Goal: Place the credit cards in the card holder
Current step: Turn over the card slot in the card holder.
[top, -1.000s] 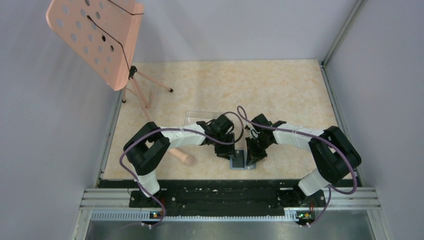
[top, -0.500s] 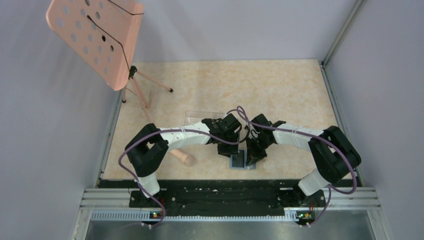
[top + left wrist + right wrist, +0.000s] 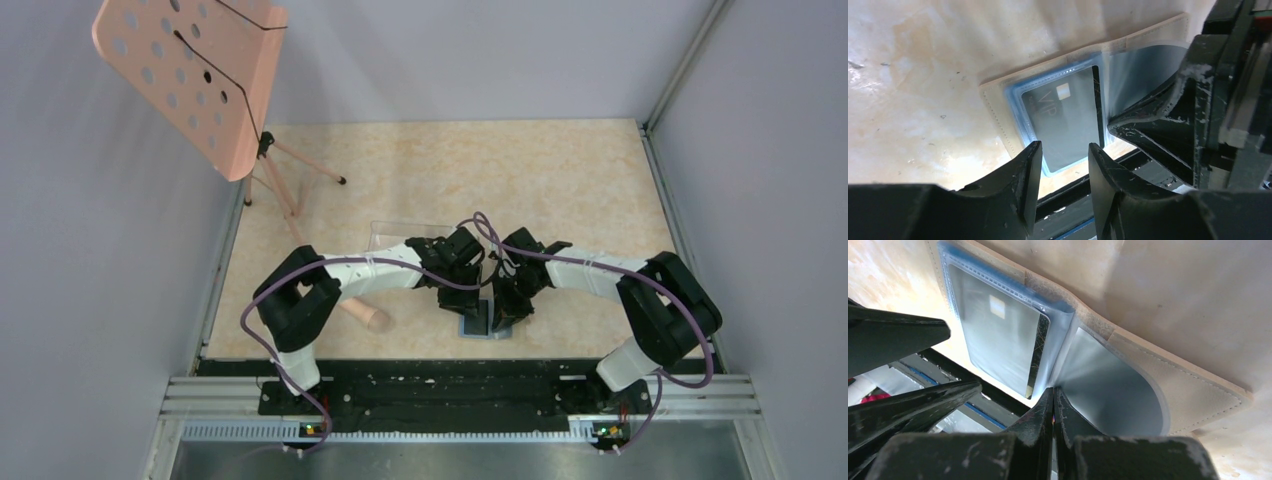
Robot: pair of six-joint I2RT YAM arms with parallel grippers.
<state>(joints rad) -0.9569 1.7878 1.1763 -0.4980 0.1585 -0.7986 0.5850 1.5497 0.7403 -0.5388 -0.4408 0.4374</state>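
Card holder (image 3: 998,100) lies open beneath left gripper (image 3: 1064,147), seemingly pinched by right gripper (image 3: 1054,391).

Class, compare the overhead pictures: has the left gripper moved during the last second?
Yes. The left gripper has shifted rightward, closer to the card holder, which has stayed put.

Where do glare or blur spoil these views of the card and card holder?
Left wrist view: glare whitens the table; the card is sharp, the raised flap of the card holder is smeared. Right wrist view: sheen washes the card pale; the right gripper is a dark silhouette. Top view: even light, little detail.
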